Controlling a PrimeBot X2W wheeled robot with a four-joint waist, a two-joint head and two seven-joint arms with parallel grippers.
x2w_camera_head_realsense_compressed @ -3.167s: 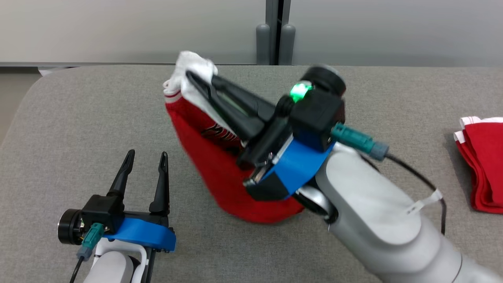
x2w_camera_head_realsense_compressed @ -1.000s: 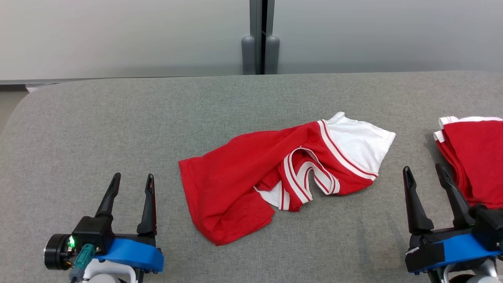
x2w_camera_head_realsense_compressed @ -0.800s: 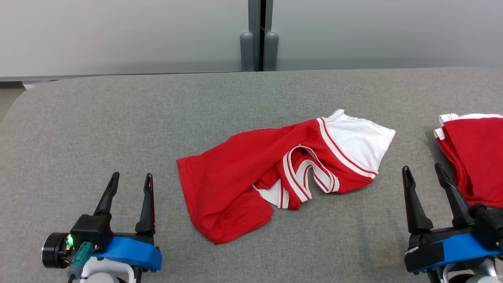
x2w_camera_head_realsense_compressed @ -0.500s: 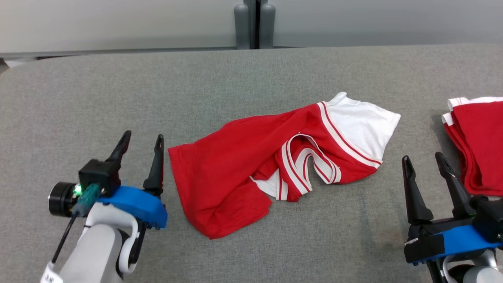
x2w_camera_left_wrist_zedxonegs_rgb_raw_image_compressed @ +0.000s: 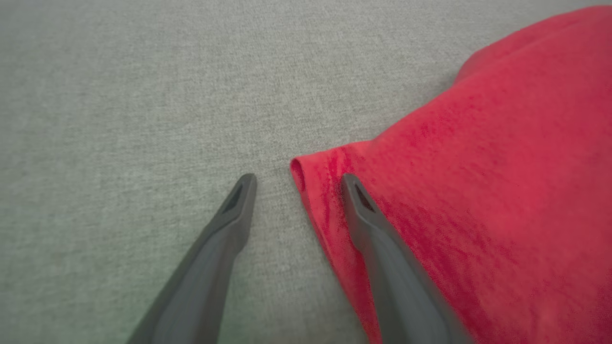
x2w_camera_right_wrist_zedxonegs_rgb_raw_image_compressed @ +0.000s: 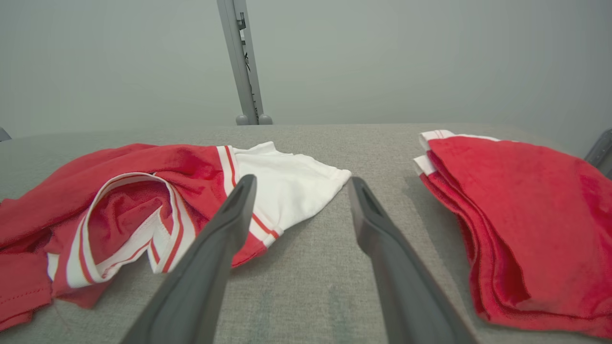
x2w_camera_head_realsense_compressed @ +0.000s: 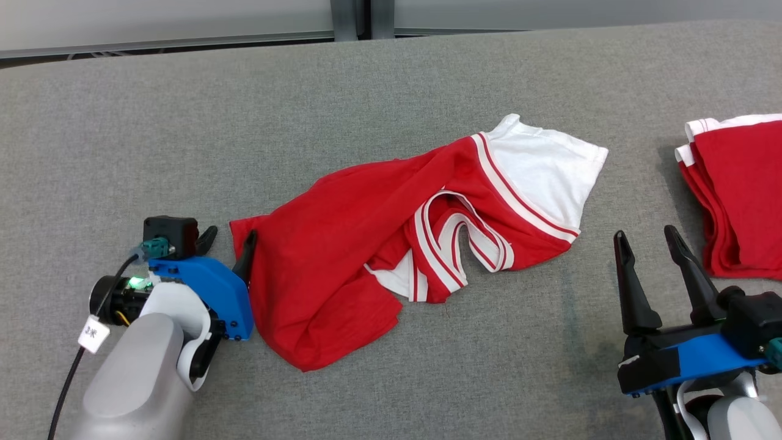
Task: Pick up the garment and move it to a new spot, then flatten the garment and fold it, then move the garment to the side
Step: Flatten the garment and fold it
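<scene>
Left gripper (x2w_camera_head_realsense_compressed: 230, 236) wide open, straddling a corner of garment (x2w_camera_head_realsense_compressed: 342, 244): one finger over it, other over table (x2w_camera_head_realsense_compressed: 122, 122). Right gripper (x2w_camera_head_realsense_compressed: 645, 233) wide, apart.

The grey woven surface (x2w_camera_head_realsense_compressed: 122, 122) carries two things. A crumpled red garment (x2w_camera_head_realsense_compressed: 330, 244), with one white sleeve and striped trim, lies spread from the left gripper (x2w_camera_left_wrist_zedxonegs_rgb_raw_image_compressed: 297, 180) towards the right gripper (x2w_camera_head_realsense_compressed: 644, 233). Its hemmed corner sits between the left fingers (x2w_camera_left_wrist_zedxonegs_rgb_raw_image_compressed: 229, 224), one finger over red cloth, the other over bare grey. A folded red stack (x2w_camera_head_realsense_compressed: 742, 195) lies just right of the right fingers (x2w_camera_right_wrist_zedxonegs_rgb_raw_image_compressed: 380, 239), apart from the garment.
</scene>
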